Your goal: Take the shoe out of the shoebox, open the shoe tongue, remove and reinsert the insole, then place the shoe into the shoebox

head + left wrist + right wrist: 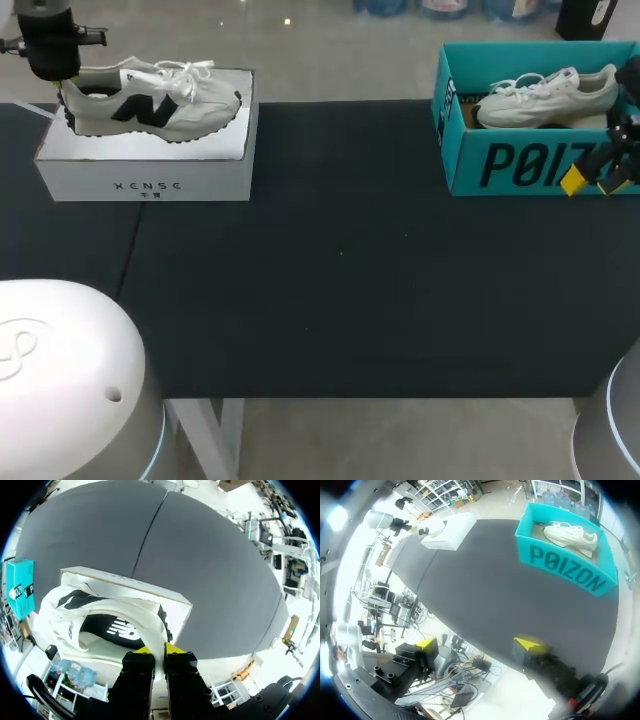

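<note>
White shoe (150,105) hangs above a white box (145,175), its heel pinched between the left jaws. Right jaws gape wide, near a teal box (520,165) holding another shoe (545,100).

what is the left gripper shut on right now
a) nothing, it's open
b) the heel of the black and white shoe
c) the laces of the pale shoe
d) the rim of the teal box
b: in the left wrist view the left gripper has both yellow tips pinched on the heel of the black and white shoe, which hangs above the white box, far across the table from the teal box.
</note>
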`<state>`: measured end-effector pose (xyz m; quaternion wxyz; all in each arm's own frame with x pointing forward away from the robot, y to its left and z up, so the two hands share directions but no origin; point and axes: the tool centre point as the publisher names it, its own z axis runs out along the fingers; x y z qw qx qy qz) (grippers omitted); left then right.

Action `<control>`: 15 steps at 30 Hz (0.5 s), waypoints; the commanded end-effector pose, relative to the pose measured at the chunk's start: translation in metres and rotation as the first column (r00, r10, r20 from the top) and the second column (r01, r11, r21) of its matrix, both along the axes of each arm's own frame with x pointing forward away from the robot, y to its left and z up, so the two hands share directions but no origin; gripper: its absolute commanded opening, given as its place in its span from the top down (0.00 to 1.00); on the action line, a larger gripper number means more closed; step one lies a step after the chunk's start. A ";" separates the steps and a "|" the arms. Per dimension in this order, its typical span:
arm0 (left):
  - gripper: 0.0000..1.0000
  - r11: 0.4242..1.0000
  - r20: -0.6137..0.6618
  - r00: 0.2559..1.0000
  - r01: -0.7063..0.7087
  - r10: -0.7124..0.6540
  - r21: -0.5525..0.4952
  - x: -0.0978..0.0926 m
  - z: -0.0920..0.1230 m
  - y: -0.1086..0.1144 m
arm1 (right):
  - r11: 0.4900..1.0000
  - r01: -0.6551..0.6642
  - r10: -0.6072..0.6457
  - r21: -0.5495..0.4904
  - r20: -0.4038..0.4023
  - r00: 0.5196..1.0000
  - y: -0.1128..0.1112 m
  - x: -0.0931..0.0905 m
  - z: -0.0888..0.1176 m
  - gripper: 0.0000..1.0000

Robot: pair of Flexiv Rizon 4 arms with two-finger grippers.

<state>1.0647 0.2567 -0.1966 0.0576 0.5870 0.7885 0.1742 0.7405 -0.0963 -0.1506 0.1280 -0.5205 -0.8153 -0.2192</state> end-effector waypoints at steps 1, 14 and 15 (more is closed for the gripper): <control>1.00 1.000 -0.006 1.000 0.023 -0.023 -0.002 0.021 -0.016 0.004 | 1.000 0.000 0.000 -0.003 -0.004 1.000 0.000 0.002 0.000 0.00; 1.00 0.998 -0.049 0.997 0.059 -0.059 -0.001 0.052 -0.068 0.016 | 1.000 0.000 0.000 -0.003 -0.004 1.000 0.000 0.002 0.000 0.00; 1.00 0.998 -0.057 0.996 0.064 -0.064 0.002 0.053 -0.072 0.017 | 1.000 0.000 0.000 -0.003 -0.004 1.000 0.000 0.002 0.000 0.00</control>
